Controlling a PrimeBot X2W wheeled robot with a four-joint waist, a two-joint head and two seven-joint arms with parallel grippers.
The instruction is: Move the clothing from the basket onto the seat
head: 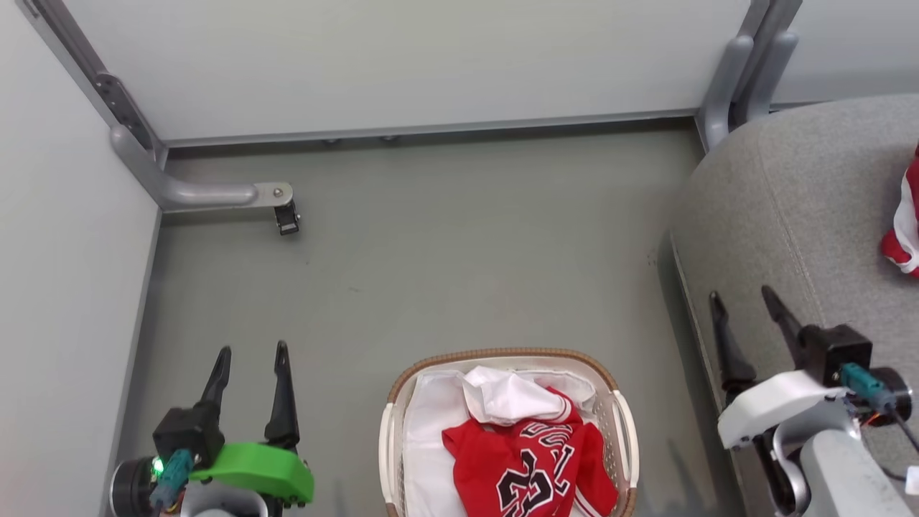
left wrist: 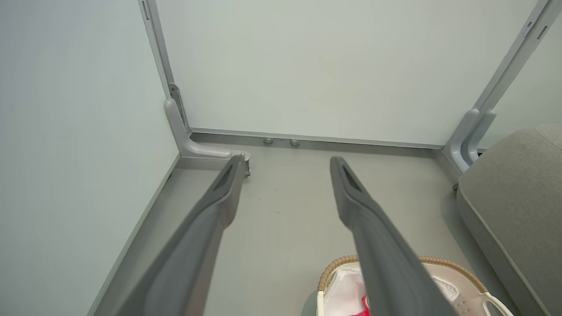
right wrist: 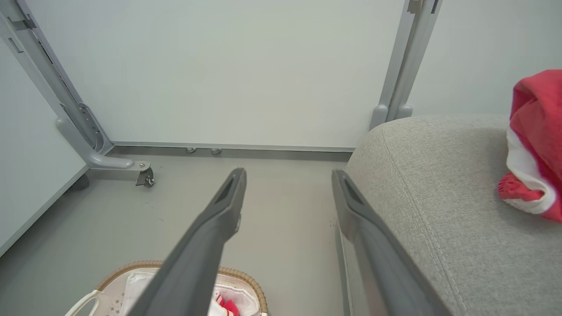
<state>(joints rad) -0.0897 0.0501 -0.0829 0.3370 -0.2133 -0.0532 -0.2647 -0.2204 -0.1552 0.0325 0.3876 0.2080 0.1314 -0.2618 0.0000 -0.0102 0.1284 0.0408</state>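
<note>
The basket (head: pixel 502 357) stands on the floor at the bottom centre, with a red jersey (head: pixel 531 467) bearing black-and-white lettering crumpled inside over a white liner sheet (head: pixel 431 431). Another red-and-white jersey (head: pixel 906 222) lies on the grey seat (head: pixel 804 215) at the right. My left gripper (head: pixel 251 352) hangs open to the left of the basket, holding nothing. My right gripper (head: pixel 743 296) is open above the seat's front edge, to the right of the basket. The left wrist view shows the basket rim (left wrist: pixel 342 261); the right wrist view shows the seat (right wrist: pixel 430 175) and the jersey (right wrist: pixel 533 145) on it.
Pale partition walls enclose the grey floor (head: pixel 467 251) on the left and back. A grey metal foot with a small castor (head: pixel 286 215) juts from the left corner, and twin grey posts (head: pixel 747 64) stand in the back right corner beside the seat.
</note>
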